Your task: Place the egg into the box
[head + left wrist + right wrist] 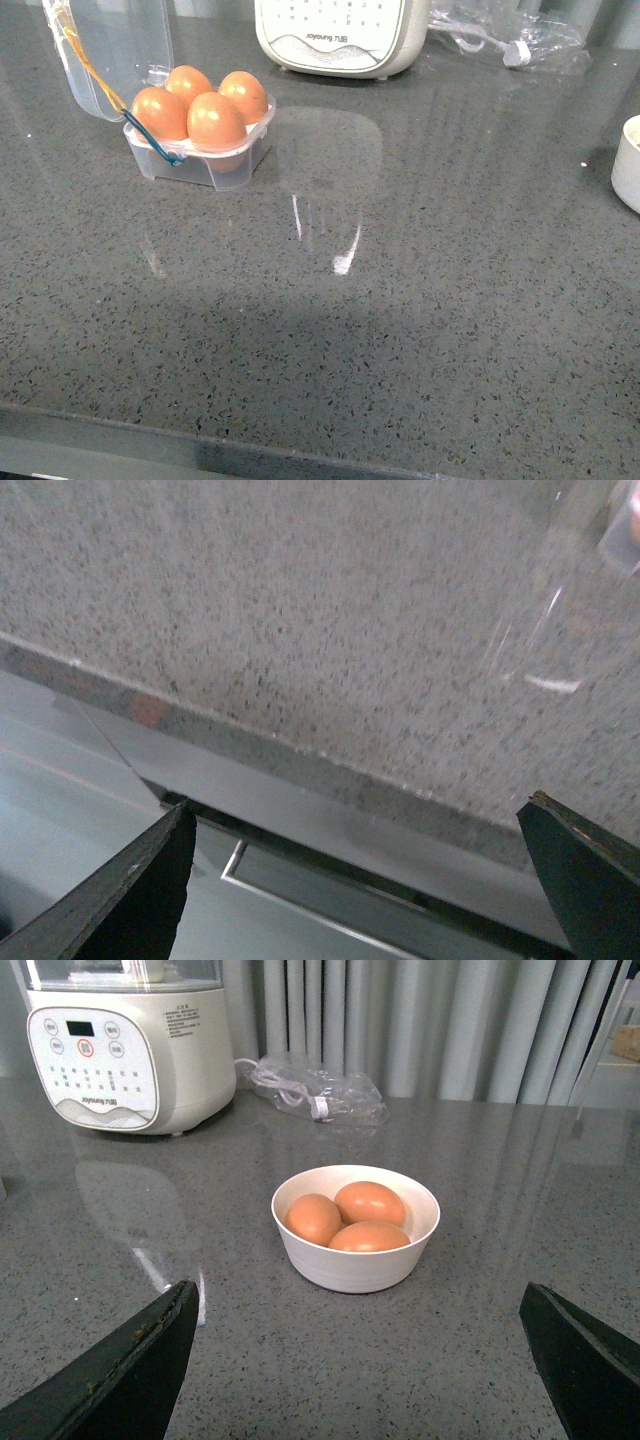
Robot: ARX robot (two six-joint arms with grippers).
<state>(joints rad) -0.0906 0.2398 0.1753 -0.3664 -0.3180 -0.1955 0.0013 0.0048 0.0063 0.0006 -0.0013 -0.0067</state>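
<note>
Already, four orange-brown eggs [216, 120] sit in the clear egg box [205, 168], one in each cell, so every cell is filled. The box stands at the far left of the grey speckled surface [400, 350]. Its clear lid [120, 40] is thrown open and leans back to the left. A yellow band [85, 60] runs along the lid's edge, and a blue band [155, 140] hangs over the box's near left corner.

Just behind and to the right of the box stands a cream Joyoung appliance [340, 35]. A crumpled plastic bag [500, 40] holding a white cable lies to the right of that. Neither arm shows in the front view.

The left hand [365, 875] is spread wide with nothing between its dark fingertips [150, 880]. It hangs over the near edge of the surface, where a grey strip runs below the stone.

The right hand [355, 1350] is likewise spread wide and empty. Ahead of it, well apart from the fingertips, a white bowl [345, 1265] rests on the surface with three more eggs [369, 1202] lying together inside. A pale curtain [450, 1020] hangs behind the surface.
</note>
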